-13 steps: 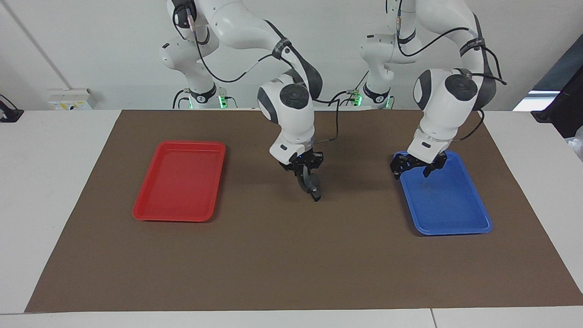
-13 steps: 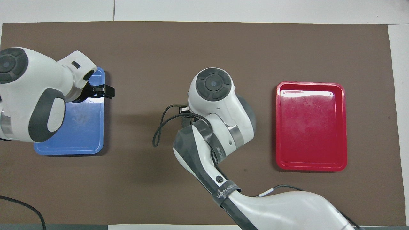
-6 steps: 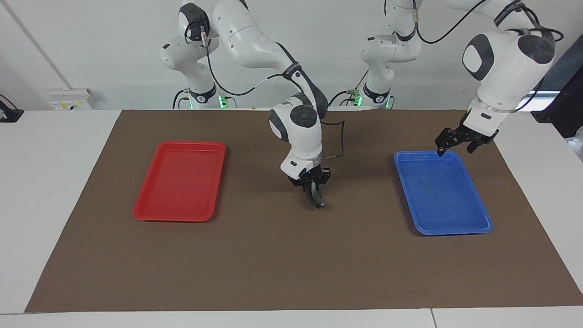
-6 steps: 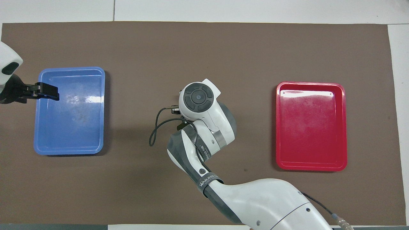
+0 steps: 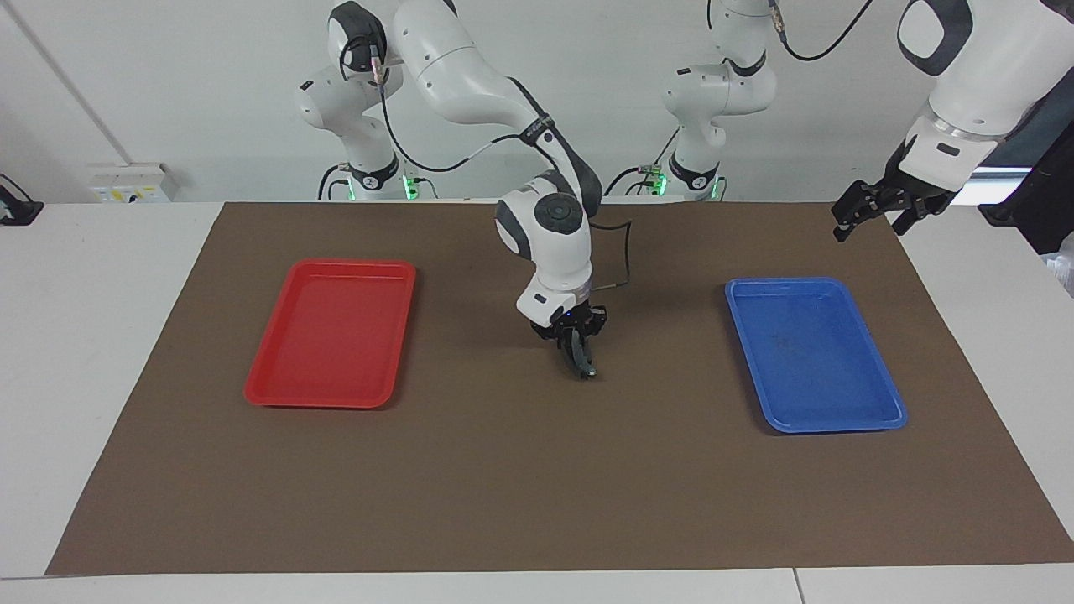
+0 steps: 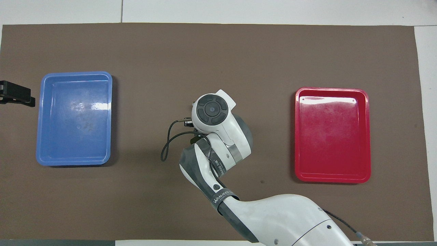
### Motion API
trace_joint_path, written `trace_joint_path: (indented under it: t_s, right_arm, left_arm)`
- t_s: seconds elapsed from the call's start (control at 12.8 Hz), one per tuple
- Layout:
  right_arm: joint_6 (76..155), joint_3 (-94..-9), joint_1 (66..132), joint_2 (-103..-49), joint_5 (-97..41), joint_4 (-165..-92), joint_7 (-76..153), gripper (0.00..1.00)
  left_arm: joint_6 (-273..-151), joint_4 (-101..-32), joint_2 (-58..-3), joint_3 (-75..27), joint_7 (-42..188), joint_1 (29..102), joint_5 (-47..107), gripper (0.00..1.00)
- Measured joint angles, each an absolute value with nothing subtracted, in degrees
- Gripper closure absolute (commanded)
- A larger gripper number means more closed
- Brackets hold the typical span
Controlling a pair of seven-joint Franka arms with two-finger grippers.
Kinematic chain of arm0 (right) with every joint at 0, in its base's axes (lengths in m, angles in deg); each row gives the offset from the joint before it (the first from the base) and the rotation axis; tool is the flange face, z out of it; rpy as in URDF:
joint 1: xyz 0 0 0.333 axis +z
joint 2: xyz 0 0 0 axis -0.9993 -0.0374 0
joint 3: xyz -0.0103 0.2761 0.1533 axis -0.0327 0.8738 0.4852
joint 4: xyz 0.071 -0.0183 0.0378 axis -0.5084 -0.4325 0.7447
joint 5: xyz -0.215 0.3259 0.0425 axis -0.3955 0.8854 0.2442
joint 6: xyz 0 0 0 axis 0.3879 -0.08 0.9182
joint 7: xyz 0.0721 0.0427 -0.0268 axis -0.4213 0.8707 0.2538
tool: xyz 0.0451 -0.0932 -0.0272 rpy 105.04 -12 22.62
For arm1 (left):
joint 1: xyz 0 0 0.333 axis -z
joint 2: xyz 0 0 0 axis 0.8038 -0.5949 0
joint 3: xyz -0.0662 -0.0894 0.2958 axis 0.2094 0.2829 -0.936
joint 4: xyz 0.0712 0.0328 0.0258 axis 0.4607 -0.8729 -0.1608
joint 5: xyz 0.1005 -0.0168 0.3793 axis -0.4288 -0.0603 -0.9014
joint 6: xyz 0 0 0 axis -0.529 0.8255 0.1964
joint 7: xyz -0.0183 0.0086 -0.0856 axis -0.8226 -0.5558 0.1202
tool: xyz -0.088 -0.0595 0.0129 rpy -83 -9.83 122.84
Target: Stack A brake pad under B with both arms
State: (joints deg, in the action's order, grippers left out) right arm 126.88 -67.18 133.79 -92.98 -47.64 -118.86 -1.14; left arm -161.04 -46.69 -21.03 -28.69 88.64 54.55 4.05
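Observation:
My right gripper (image 5: 576,334) hangs over the middle of the brown mat and is shut on a dark, curved brake pad (image 5: 586,364) with a lighter grey strip, which looks like B. The pad hangs on edge below the fingers, with its lower tip at or just above the mat. In the overhead view the right arm's wrist (image 6: 211,111) hides both gripper and pad. The short stubby pad A shows in neither view. My left gripper (image 5: 873,220) is open and empty, raised over the mat's edge at the left arm's end; it also shows in the overhead view (image 6: 17,95).
A blue tray (image 5: 839,424) lies on the mat toward the left arm's end, also in the overhead view (image 6: 73,161). A red tray (image 5: 319,403) lies toward the right arm's end, also in the overhead view (image 6: 333,179). Nothing lies in either tray.
The left gripper rose from over the blue tray and swung out toward the mat's edge. The right gripper lowered the pad toward the mat and turned it more upright.

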Motion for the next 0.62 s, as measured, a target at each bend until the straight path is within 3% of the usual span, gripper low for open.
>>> trace_joint_path:
  t_s: [0.62]
  right_arm:
    - [123.4, -67.1, 135.1, -92.7, -47.6, -118.0, -1.1, 0.84]
  left_arm:
    - [-160.9, -48.0, -21.1, -28.7, 90.2, 54.1, 4.1, 0.0]
